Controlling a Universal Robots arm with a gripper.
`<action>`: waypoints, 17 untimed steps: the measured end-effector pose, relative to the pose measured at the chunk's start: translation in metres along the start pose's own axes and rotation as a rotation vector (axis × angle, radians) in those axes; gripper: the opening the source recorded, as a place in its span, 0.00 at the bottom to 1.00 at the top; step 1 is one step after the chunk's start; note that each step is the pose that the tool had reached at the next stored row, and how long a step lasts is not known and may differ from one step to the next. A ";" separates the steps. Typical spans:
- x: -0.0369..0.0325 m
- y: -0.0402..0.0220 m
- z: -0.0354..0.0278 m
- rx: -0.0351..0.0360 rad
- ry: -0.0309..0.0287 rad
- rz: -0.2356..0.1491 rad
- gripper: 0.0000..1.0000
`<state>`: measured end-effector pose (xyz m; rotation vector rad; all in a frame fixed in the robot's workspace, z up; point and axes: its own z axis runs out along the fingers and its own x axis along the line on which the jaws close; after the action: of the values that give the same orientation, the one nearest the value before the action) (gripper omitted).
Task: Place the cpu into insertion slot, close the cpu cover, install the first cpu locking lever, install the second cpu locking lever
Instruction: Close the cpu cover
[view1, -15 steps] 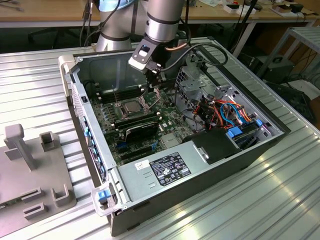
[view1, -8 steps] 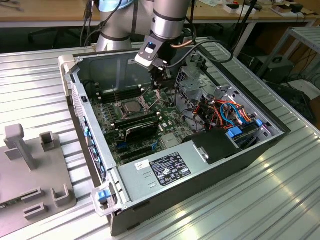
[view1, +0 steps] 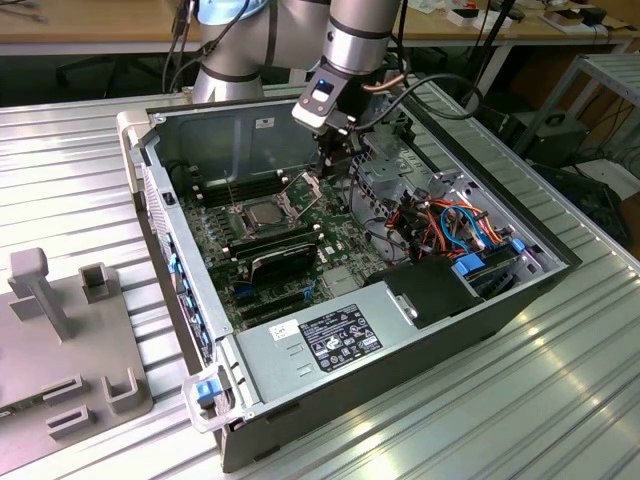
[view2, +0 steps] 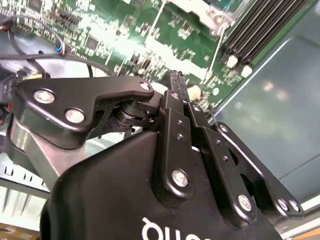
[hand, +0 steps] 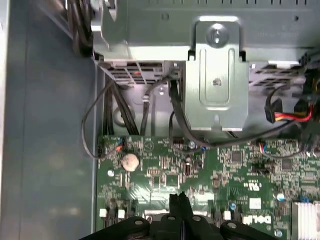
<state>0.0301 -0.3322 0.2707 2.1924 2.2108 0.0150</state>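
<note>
End effector (view1: 335, 172) hangs inside the computer case (view1: 230, 125), fingers (hand: 174, 207) pinched together. The cpu (view1: 262, 212) sits in the insertion slot (view1: 243, 219), cpu cover (view1: 300, 192) raised beside it.

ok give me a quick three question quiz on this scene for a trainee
1. True or false: the cpu sits in the insertion slot.
2. In both wrist views the end effector has its fingers: A spread wide, B shut together, C clamped on a cable.
3. Fill in: the circuit board below the end effector is ___ in colour.
Key: 1 true; 2 B; 3 green.
</note>
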 end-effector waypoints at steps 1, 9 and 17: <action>0.0001 0.0026 0.0002 0.0000 0.0000 0.000 0.11; 0.0015 0.0061 0.0116 0.0013 0.0002 0.000 0.11; 0.0020 0.0045 0.0168 0.0016 0.0033 0.000 0.11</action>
<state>0.0350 -0.3304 0.2540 2.1947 2.2134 0.0169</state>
